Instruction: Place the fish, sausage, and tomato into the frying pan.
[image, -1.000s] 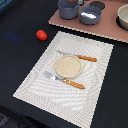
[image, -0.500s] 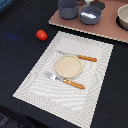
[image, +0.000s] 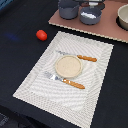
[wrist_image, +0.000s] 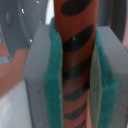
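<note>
In the wrist view my gripper is shut on the sausage, a reddish-brown stick with dark stripes held between the green pads. In the exterior view the gripper is only partly visible at the top edge, above the blue-grey frying pan. A white shape, apparently the fish, lies in the pan. The tomato sits on the dark table at the exterior view's left, apart from the placemat.
A taller grey pot stands beside the pan on a brown board. A pale bowl is at the board's right. A striped placemat holds a tan plate, an orange-handled knife and fork.
</note>
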